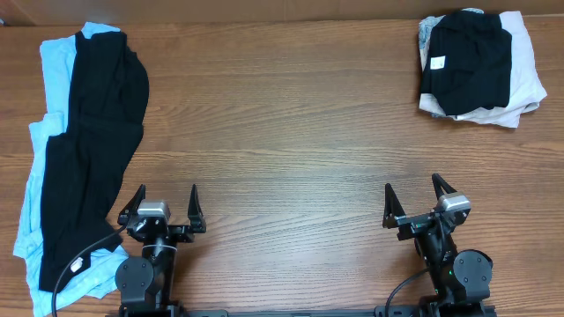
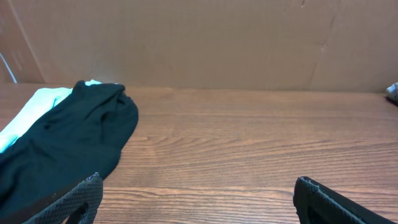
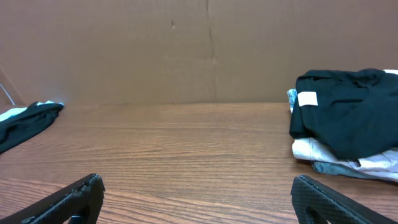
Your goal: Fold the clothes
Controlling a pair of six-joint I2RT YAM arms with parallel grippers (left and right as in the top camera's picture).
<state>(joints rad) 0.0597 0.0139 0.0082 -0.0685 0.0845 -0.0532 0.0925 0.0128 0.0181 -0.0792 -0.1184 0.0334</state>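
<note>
A limp black garment (image 1: 92, 150) lies unfolded at the table's left edge, on top of a light blue garment (image 1: 53, 79). It also shows in the left wrist view (image 2: 68, 143). A folded black garment with a small white label (image 1: 471, 57) sits on a folded stack at the far right, also in the right wrist view (image 3: 348, 112). My left gripper (image 1: 166, 202) is open and empty, just right of the black garment. My right gripper (image 1: 414, 198) is open and empty over bare wood, well in front of the stack.
The folded stack under the black piece holds white and grey garments (image 1: 529, 79). A brown cardboard wall (image 2: 199, 37) stands behind the wooden table (image 1: 291, 132). A black cable (image 1: 79, 264) crosses the near left clothes.
</note>
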